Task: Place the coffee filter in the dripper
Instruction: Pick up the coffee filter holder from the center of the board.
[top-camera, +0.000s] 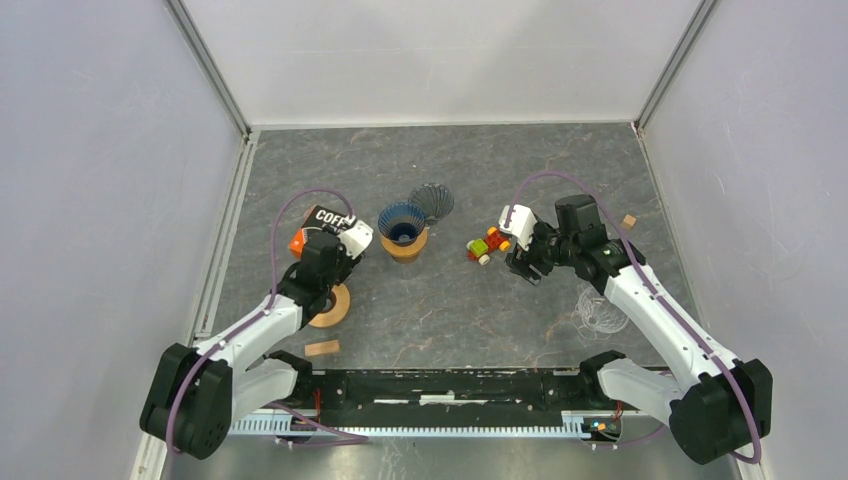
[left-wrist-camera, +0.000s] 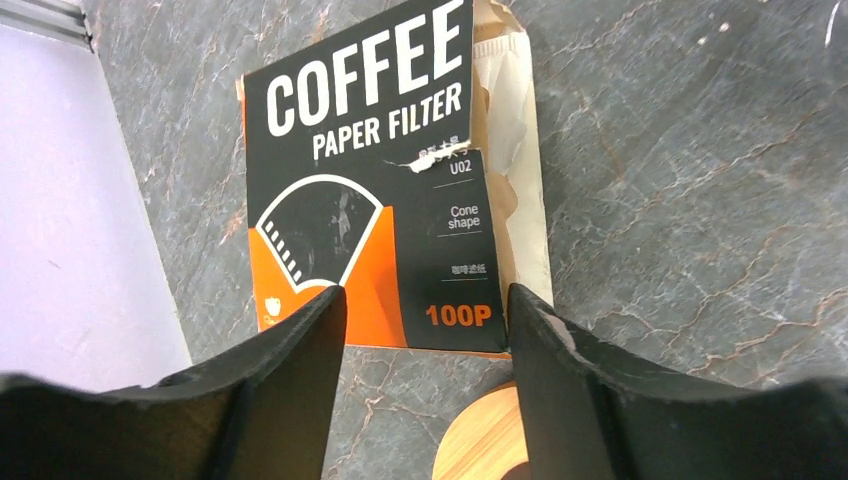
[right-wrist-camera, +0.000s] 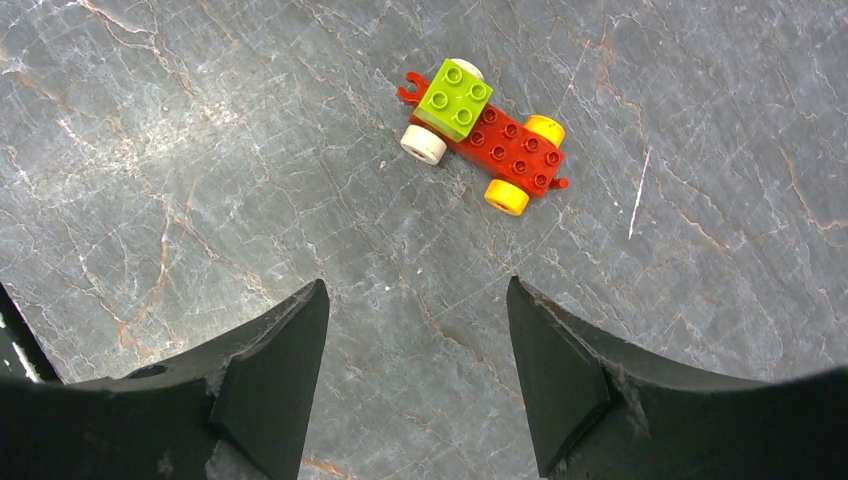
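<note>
Left gripper hangs with fingers apart, empty, just short of the black-and-orange filter box near the left wall (right edge torn, pale filters showing). I see the dripper right of it, then bare table. Right gripper gapes empty before a toy car.

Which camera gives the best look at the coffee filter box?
The left wrist view: the coffee filter box is close up, label readable, torn side showing paper. The top view shows only a corner beyond the left arm; the right wrist view misses it.
</note>
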